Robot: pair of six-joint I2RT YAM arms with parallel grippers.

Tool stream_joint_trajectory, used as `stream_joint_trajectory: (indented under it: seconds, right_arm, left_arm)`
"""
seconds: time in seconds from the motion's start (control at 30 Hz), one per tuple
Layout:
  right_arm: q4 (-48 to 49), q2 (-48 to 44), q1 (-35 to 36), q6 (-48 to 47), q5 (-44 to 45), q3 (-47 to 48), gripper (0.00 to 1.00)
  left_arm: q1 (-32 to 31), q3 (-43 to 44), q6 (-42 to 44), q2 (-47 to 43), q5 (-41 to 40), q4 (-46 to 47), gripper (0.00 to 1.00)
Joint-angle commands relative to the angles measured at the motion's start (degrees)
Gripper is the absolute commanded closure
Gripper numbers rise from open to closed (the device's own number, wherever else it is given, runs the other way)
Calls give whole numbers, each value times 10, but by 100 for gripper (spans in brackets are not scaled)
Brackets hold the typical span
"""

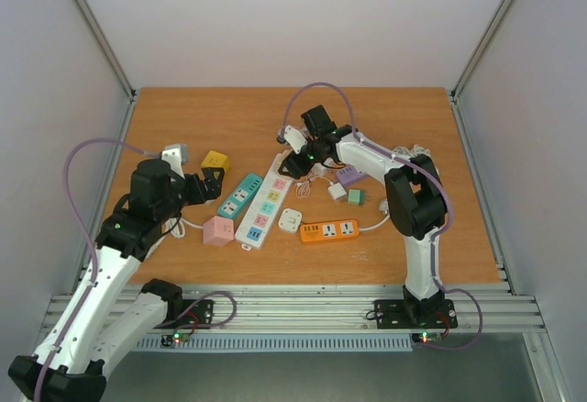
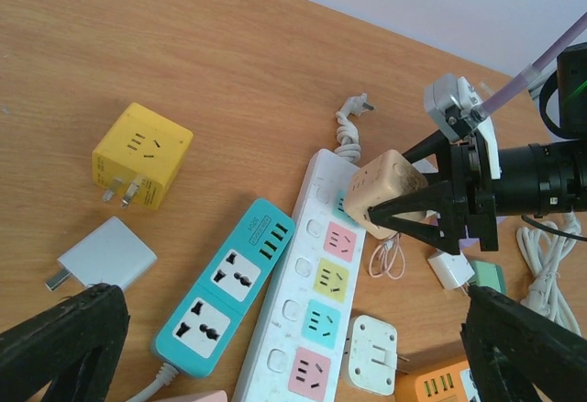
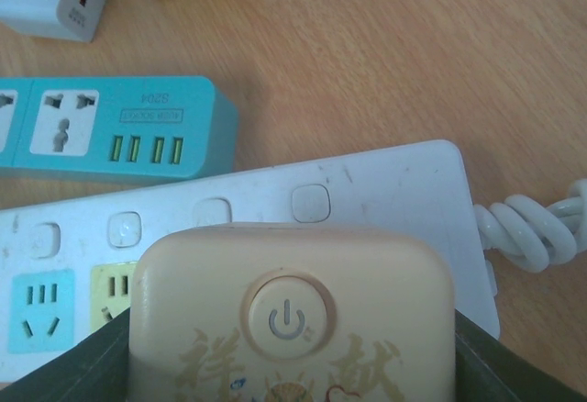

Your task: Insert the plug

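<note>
- Step in hand: alignment. The right gripper (image 1: 295,159) grasps the beige cube plug adapter (image 3: 293,319) over the cord end of the white multi-socket power strip (image 2: 307,329).
- Next move: match the hidden prongs to the socket beneath, then press straight down.
- The left gripper (image 1: 213,182) hovers released; the teal power strip (image 2: 225,287) alongside poses no obstruction.

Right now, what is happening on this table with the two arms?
The right claw grips a beige cube adapter with a power button. It holds the adapter, tilted, over the cord end of the white power strip. The adapter does not look plugged in yet. The left claw is wide open and holds nothing. It is near the yellow cube adapter and the teal power strip.
</note>
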Motion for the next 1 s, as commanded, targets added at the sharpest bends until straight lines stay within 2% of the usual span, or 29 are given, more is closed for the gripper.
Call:
stream_joint_trajectory:
  seconds: [0.0,0.33,0.63,0.97]
  right_arm:
    - [-5,9,-2,-24,9,21,69]
    - [3,18,-2,-37,40,21,69]
    - [-34,31,4,-48,-23,30,67]
    - [-29,40,7,-46,40,21,67]
  left_arm:
    - [1,-3,12,5,1,37,1]
    - [1,0,15,4,-8,28,1]
    - [2,-2,15,7,-8,28,1]
    - [1,-4,14,8,-5,29,1]
